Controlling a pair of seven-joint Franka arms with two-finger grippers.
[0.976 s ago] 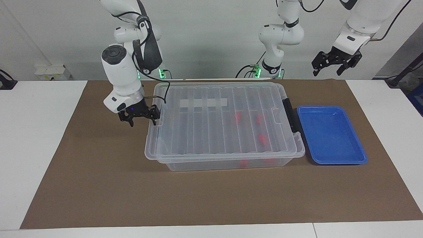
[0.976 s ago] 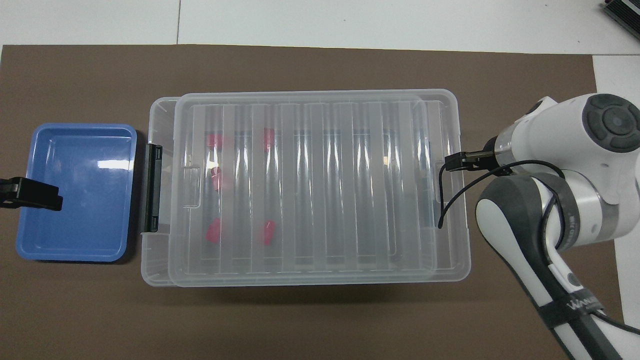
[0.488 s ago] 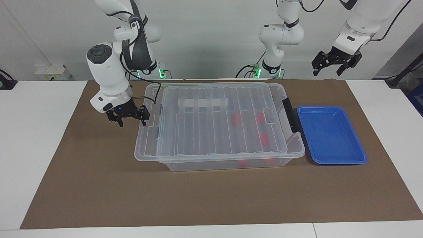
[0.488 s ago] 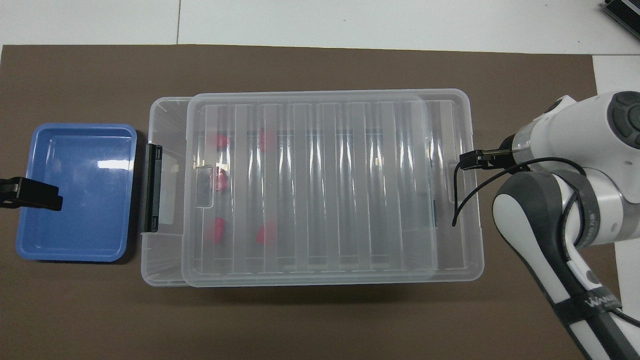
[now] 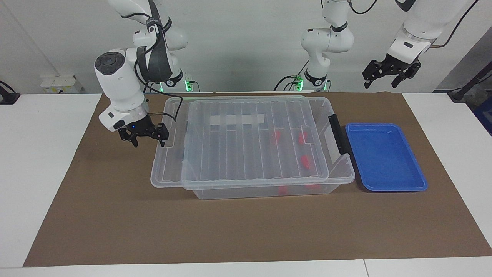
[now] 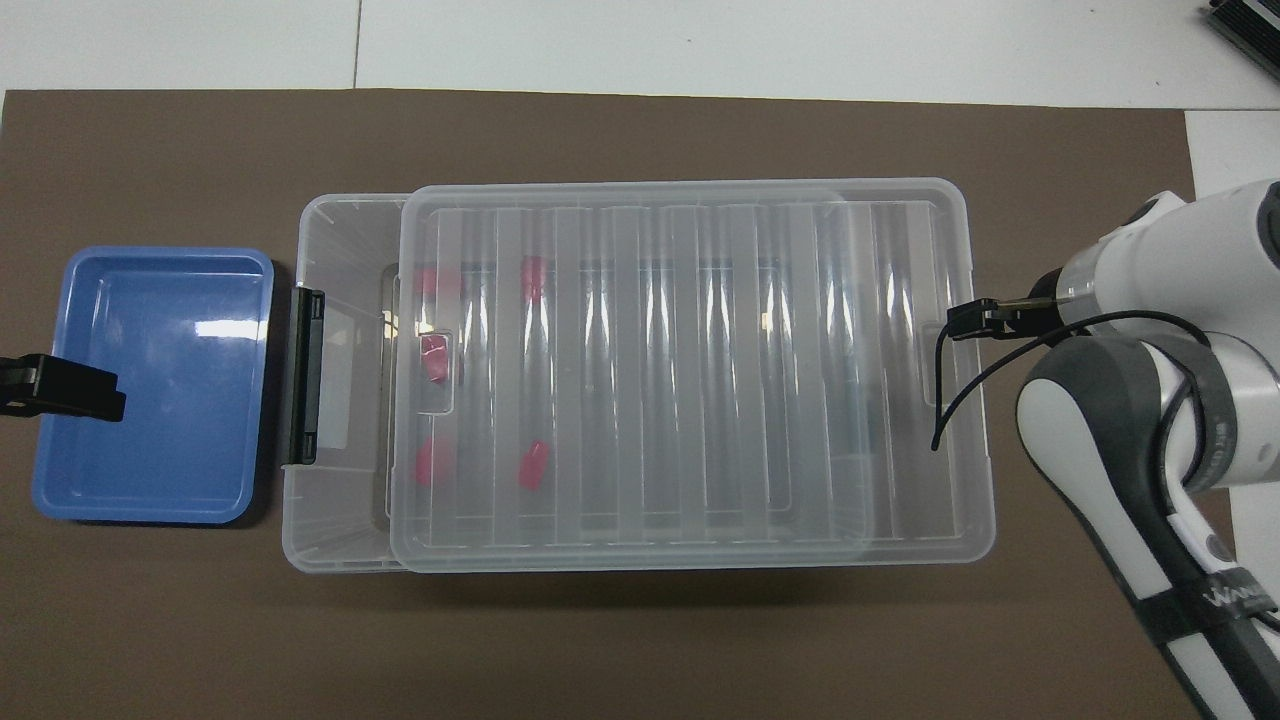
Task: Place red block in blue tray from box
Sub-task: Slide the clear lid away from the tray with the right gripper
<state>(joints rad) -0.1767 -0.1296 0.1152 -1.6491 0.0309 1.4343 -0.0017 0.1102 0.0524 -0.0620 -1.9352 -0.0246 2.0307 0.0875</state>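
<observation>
1. Writing: white letters are showing on a strap on the right arm. I cannot read them.
2. Counting: one clear box, one ribbed lid, one blue tray, one black latch and two arms.
3. The red blocks are lying inside the box, under the lid, at the end beside the tray. I am counting five.
4. The tray is sitting on the tabletop, just beside the box.
5. The right tool is staying spread wide, one finger touching the lid's end.
6. The left tool is waiting, spread wide, over the tray.
7. Since a second ago, the lid and the right tool are sliding toward the right arm's end, uncovering the box by the latch.
</observation>
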